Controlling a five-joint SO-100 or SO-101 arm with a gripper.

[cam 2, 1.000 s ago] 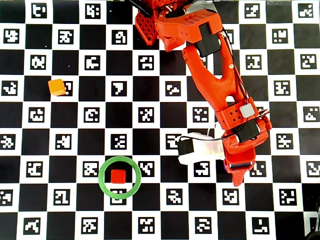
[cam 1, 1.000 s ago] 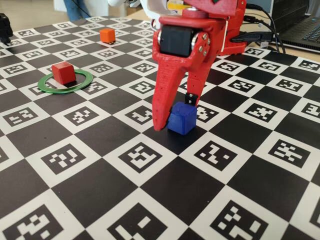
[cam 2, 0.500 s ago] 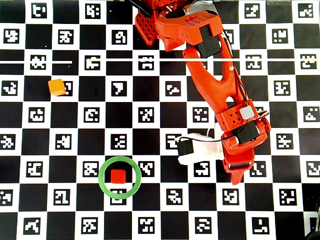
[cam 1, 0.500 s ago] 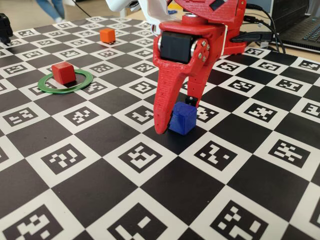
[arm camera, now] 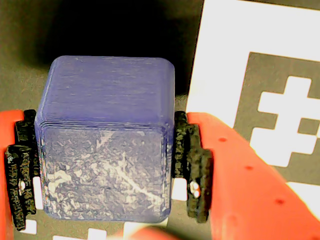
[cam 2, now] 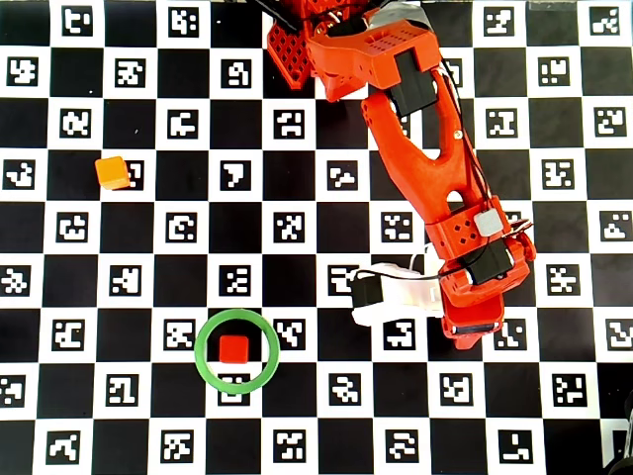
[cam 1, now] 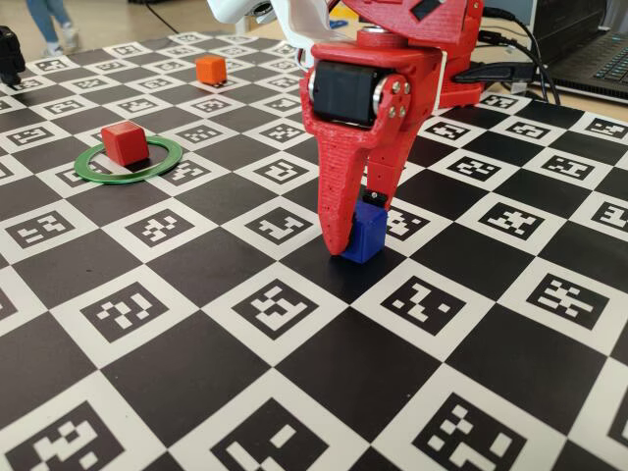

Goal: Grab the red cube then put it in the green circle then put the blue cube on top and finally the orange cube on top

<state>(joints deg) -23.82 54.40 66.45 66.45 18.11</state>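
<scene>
The blue cube [cam 1: 367,235] rests on the checkered mat, and my red gripper [cam 1: 355,232] is shut on it. In the wrist view the blue cube [arm camera: 107,150] fills the gap between the black pads [arm camera: 192,165], which press on both its sides. From overhead my gripper [cam 2: 469,336] hides that cube. The red cube [cam 1: 125,142] [cam 2: 233,347] sits inside the green circle [cam 1: 173,150] [cam 2: 198,351], well to the left of my gripper. The orange cube [cam 1: 210,69] [cam 2: 112,172] stands alone, far back left in the fixed view.
The mat [cam 1: 147,314] is a black-and-white marker checkerboard. The arm's base [cam 2: 326,40] stands at the mat's top edge in the overhead view. A laptop [cam 1: 599,49] and cables lie behind the mat at the right. A small black object [cam 1: 10,54] sits at the far left.
The front finger has swung in against the blue cube, closing the gap. The cube has stayed in place on the mat. The other cubes have not moved.
</scene>
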